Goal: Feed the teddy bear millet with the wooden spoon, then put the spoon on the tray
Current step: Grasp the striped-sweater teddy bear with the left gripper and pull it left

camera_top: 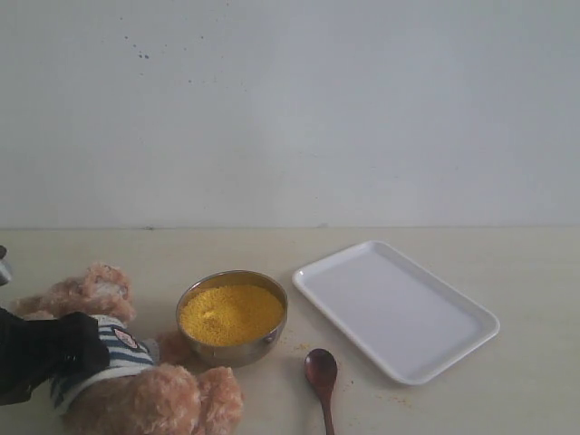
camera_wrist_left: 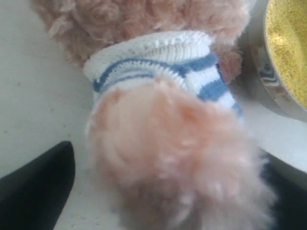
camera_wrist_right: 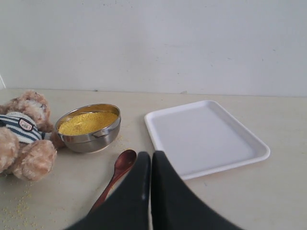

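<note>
Two pincers show: the left pincer [camera_wrist_left: 163, 206], wide open, straddles the lying teddy bear [camera_wrist_left: 158, 96] beside the millet [camera_top: 230, 313], while the right pincer [camera_wrist_right: 151, 160], fully closed and empty, touches nothing, the wooden spoon [camera_wrist_right: 122, 165] lying on the table [camera_top: 526, 399] near the tray [camera_top: 399, 313].

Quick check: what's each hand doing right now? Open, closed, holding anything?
Left hand: open, straddling the teddy bear, not holding it.
Right hand: closed, empty; the spoon lies loose beside it.
</note>
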`<action>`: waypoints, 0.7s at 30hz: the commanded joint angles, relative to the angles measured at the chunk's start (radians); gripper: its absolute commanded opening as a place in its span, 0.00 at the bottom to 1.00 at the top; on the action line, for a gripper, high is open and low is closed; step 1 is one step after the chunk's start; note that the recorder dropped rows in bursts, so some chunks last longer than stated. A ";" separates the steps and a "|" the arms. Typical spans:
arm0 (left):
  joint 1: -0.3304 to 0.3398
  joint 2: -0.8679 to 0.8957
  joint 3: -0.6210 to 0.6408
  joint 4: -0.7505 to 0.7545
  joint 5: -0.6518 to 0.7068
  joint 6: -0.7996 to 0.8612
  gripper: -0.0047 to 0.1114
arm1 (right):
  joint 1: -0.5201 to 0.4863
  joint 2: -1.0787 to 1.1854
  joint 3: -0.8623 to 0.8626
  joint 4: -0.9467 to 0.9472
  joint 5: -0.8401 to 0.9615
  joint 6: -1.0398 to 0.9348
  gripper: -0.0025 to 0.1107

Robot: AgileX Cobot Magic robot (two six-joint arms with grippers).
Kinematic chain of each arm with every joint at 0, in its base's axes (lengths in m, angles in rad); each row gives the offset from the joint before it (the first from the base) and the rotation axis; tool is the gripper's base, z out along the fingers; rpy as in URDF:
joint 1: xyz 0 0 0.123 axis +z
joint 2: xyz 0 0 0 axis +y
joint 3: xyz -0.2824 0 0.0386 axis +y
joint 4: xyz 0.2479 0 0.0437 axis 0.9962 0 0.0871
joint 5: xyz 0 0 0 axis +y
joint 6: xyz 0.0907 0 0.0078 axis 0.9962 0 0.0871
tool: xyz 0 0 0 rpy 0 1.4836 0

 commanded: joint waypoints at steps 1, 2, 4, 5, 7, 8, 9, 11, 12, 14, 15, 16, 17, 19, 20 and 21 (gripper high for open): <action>-0.006 0.022 -0.009 -0.012 -0.026 0.012 0.74 | -0.001 -0.006 -0.001 -0.002 -0.004 -0.004 0.02; -0.006 0.022 -0.010 -0.012 -0.026 0.012 0.74 | -0.001 -0.006 -0.001 -0.002 -0.004 -0.004 0.02; -0.006 0.022 -0.015 -0.012 -0.021 0.012 0.74 | -0.001 -0.006 -0.001 -0.002 -0.004 -0.004 0.02; -0.006 0.022 -0.021 -0.017 -0.014 0.012 0.74 | -0.001 -0.006 -0.001 -0.002 -0.004 -0.004 0.02; -0.006 0.022 -0.031 -0.044 -0.002 0.012 0.74 | -0.001 -0.006 -0.001 -0.002 -0.004 -0.004 0.02; -0.006 0.022 -0.039 -0.054 0.005 0.022 0.74 | -0.001 -0.006 -0.001 -0.002 -0.004 -0.004 0.02; -0.006 0.022 -0.044 -0.066 0.010 0.036 0.74 | -0.001 -0.006 -0.001 -0.002 -0.004 -0.004 0.02; -0.006 0.022 -0.054 -0.103 0.019 0.065 0.74 | -0.001 -0.006 -0.001 -0.002 -0.004 -0.004 0.02; -0.006 0.022 -0.058 -0.125 0.030 0.085 0.74 | -0.001 -0.006 -0.001 -0.002 -0.004 -0.004 0.02; -0.006 0.022 -0.064 -0.191 0.030 0.151 0.74 | -0.001 -0.006 -0.001 -0.002 -0.004 -0.004 0.02; -0.006 0.022 -0.066 -0.220 0.023 0.191 0.74 | -0.001 -0.006 -0.001 -0.002 -0.004 -0.004 0.02; -0.006 0.022 -0.066 -0.266 0.009 0.233 0.74 | -0.001 -0.006 -0.001 -0.002 -0.004 -0.004 0.02; -0.006 0.022 -0.066 -0.296 -0.001 0.277 0.74 | -0.001 -0.006 -0.001 -0.002 -0.004 -0.004 0.02; -0.006 0.031 -0.066 -0.357 -0.018 0.349 0.74 | -0.001 -0.006 -0.001 -0.002 -0.004 -0.004 0.02; -0.006 0.036 -0.067 -0.391 -0.018 0.367 0.74 | -0.001 -0.006 -0.001 -0.002 -0.004 -0.004 0.02; -0.006 0.045 -0.067 -0.421 -0.018 0.389 0.74 | -0.001 -0.006 -0.001 -0.002 -0.004 -0.004 0.02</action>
